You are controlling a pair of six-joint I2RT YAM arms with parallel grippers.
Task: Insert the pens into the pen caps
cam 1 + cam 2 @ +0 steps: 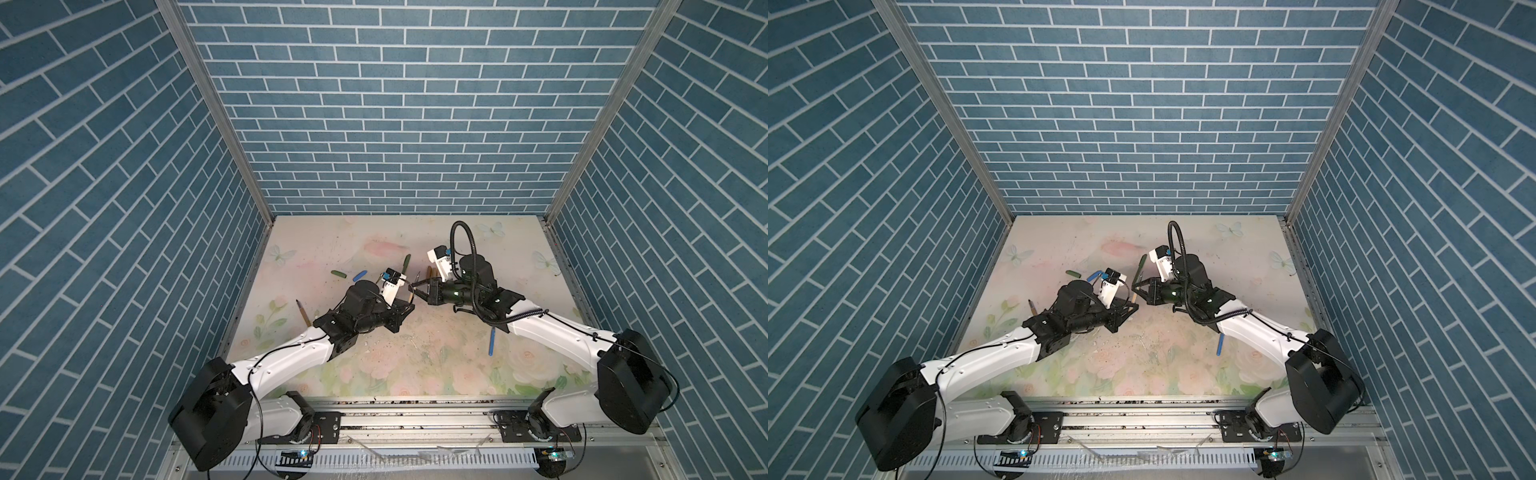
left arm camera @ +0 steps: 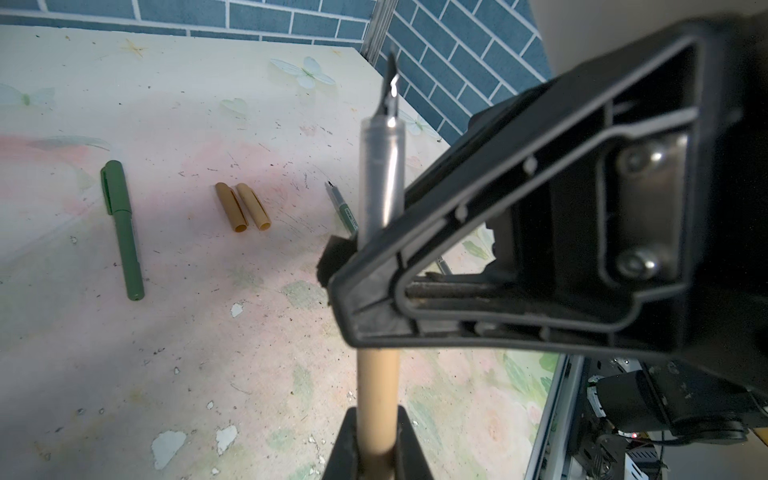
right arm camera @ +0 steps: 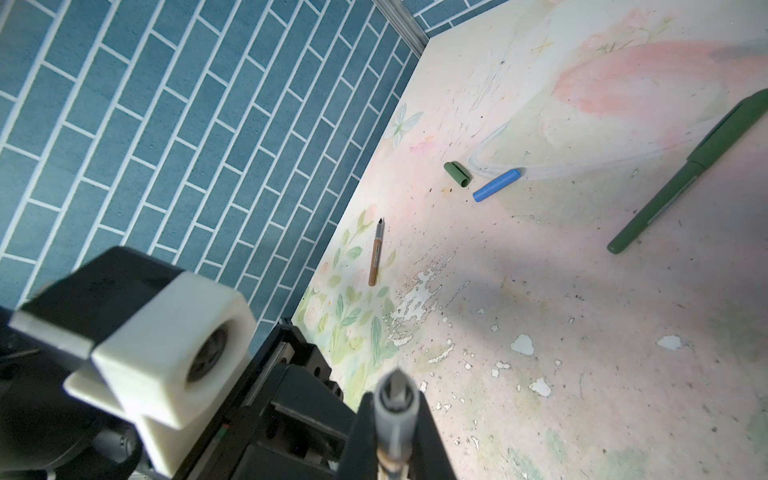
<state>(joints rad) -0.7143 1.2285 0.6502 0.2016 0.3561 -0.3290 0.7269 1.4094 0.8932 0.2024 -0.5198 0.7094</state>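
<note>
Tan pen hangs above the middle of the table, gripped by both arms at once. I see the left gripper clamped on the tan barrel. The right gripper is clamped on the same pen, farther toward its bare dark nib, beside the clear grip section. In the left wrist view, a black finger of the right gripper crosses the pen.

Everything else lies flat on the table. Toward the back is a capped green pen. Near it, a tan cap and an amber cap lie side by side, not quite touching, with their open ends facing the same way. An uncapped green pen lies just beside them, partly hidden behind the held pen. Farther left, a green cap and a blue cap lie near each other but apart. An orange-brown pen, nib bare, lies near the left wall. A blue pen lies on the right side, its far end hidden under the right arm.
</note>
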